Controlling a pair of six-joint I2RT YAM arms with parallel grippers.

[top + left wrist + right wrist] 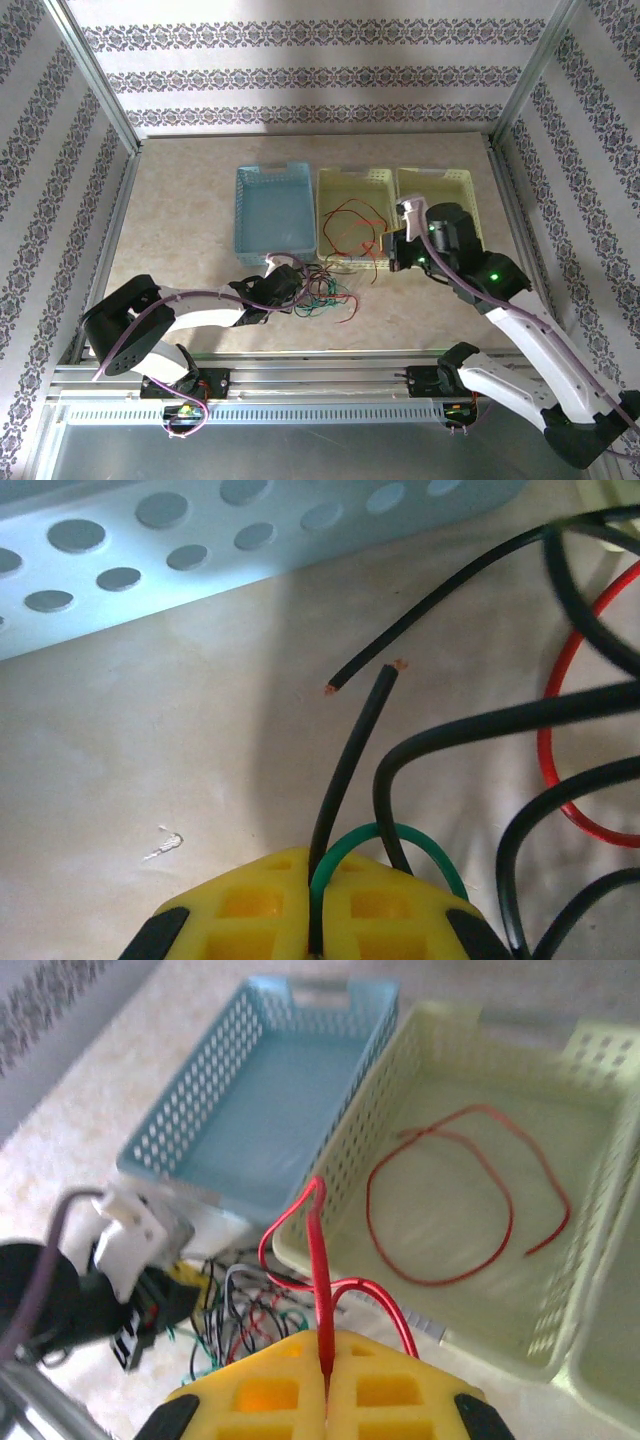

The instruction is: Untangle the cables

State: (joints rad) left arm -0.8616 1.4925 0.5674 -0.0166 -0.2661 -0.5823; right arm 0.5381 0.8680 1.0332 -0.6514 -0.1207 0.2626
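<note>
The cables lie as a tangle (pixel 325 290) of red, green and black strands on the table in front of the baskets. My left gripper (pixel 288 290) is at the tangle's left edge. Its yellow jaws (pixel 318 920) are shut on a black cable (pixel 350 760) and a green cable (pixel 400 835) side by side. My right gripper (pixel 390 258) hovers at the near rim of the middle basket. It (pixel 327 1365) is shut on a red cable (pixel 318 1250) that hangs in loops, clear of the pile. Another red cable (pixel 440 1200) lies loose inside that basket.
Three perforated baskets stand in a row: a blue one (pixel 240 215), a pale yellow middle one (pixel 355 175) and a pale yellow right one (pixel 435 175). The blue basket's wall (pixel 200 560) stands just beyond my left jaws. Patterned walls enclose the table.
</note>
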